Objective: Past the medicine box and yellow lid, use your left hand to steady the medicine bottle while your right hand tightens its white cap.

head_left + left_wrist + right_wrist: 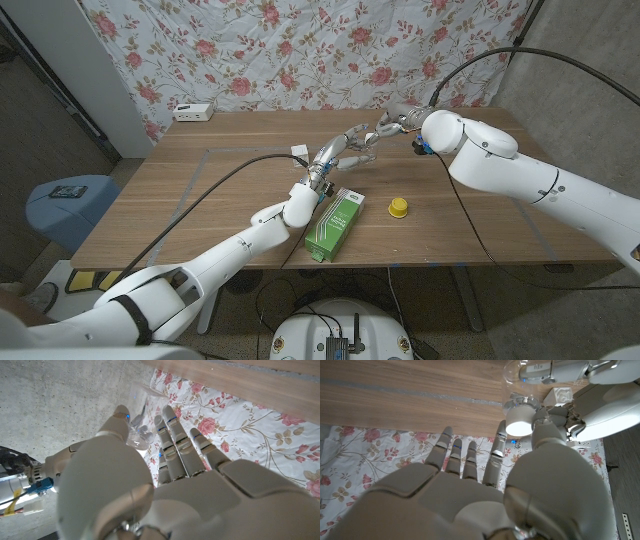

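A small clear medicine bottle [368,136] is held above the far middle of the table, between my two hands. My left hand [340,156] grips its clear body [138,438] between thumb and fingers. The white cap [519,425] faces my right hand [393,124], whose thumb and fingertips close around it. Nearer to me, the green medicine box [333,222] lies flat on the table, and the yellow lid [398,207] sits just to its right. Both lie apart from the hands.
A white power strip [193,111] sits at the table's far left edge. A small white block [298,150] lies left of my left hand. A flowered cloth [300,50] hangs behind the table. Cables trail along both arms.
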